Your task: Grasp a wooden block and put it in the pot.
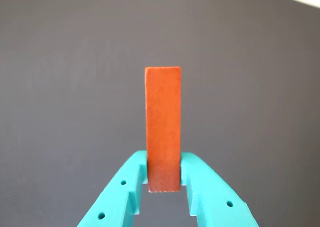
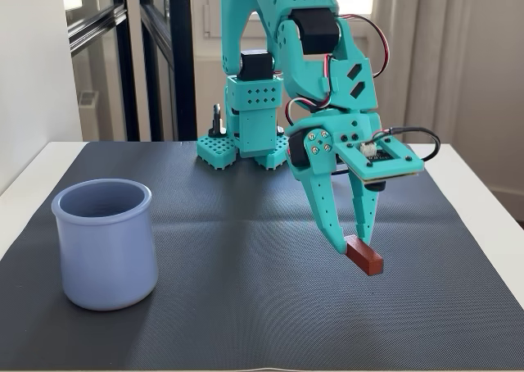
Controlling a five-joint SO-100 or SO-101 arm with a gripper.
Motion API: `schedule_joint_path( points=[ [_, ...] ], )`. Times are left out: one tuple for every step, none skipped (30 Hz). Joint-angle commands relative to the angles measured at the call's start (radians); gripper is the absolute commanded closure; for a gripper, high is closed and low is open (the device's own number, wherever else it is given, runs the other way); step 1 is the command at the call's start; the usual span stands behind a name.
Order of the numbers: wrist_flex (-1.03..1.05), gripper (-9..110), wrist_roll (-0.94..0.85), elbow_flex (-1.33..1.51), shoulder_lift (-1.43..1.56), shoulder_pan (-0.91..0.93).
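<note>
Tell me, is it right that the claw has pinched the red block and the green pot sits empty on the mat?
Not quite: the pot is pale blue, as the fixed view shows. The rest holds: the gripper pinches the block.

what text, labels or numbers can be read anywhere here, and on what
None: no readable text in either view.
wooden block: plain faces, no marking.
pot: plain wall, no label.
small board above the end effector: any print is too small to read.

bare mat between gripper, pot
</note>
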Motion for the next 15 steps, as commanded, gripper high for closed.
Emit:
schedule_joint_path(
  points=[
    [0.003, 100, -0.035, -0.040, 0.094, 0.051],
    [0.003, 100, -0.055, -0.040, 0.114, 0.067],
    [0.005, 100, -0.074, -0.040, 0.132, 0.086],
    [0.018, 100, -0.087, -0.040, 0.150, 0.106],
    [0.037, 100, -0.097, -0.040, 0.169, 0.124],
    [0.058, 100, -0.103, -0.040, 0.189, 0.144],
    [0.081, 100, -0.104, -0.040, 0.210, 0.166],
    [0.106, 100, -0.115, -0.040, 0.229, 0.187],
    [0.126, 100, -0.126, -0.040, 0.247, 0.209],
    [0.138, 100, -0.138, -0.041, 0.262, 0.233],
    [0.149, 100, -0.153, -0.041, 0.278, 0.256],
    [0.156, 100, -0.166, -0.041, 0.293, 0.279],
    [0.161, 100, -0.181, -0.041, 0.308, 0.305],
    [0.166, 100, -0.193, -0.041, 0.322, 0.331],
    [0.166, 100, -0.206, -0.041, 0.336, 0.359]
  ],
)
